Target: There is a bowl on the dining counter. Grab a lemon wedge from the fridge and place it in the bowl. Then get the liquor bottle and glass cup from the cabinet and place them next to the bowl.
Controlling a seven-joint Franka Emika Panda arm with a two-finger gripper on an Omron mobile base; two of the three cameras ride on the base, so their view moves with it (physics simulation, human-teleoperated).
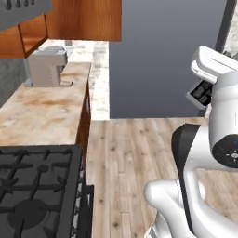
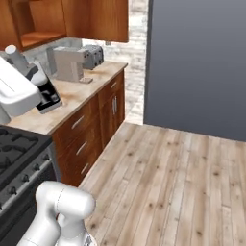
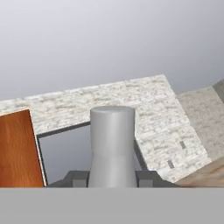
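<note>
My gripper (image 3: 113,178) is shut on the liquor bottle (image 3: 112,140), whose pale grey neck rises between the two dark finger tips (image 3: 76,178). The hand points up toward the ceiling and a stone-tiled wall. In the right base view the gripper (image 2: 26,69) is at the far left over the counter, with the bottle's grey top (image 2: 14,55) sticking out. The white hand (image 1: 209,65) also shows at the right edge of the left base view. A grey doorway (image 2: 197,62) stands ahead. Bowl, lemon wedge and glass cup are out of view.
A beige counter (image 1: 42,111) carries a grey coffee machine (image 2: 67,65) and a toaster (image 2: 93,55). A black stove (image 1: 32,190) sits nearest me. Wooden wall cabinets (image 2: 96,19) hang above, one open shelf (image 2: 43,21) among them. Wood floor (image 2: 168,182) stretches toward the grey doorway.
</note>
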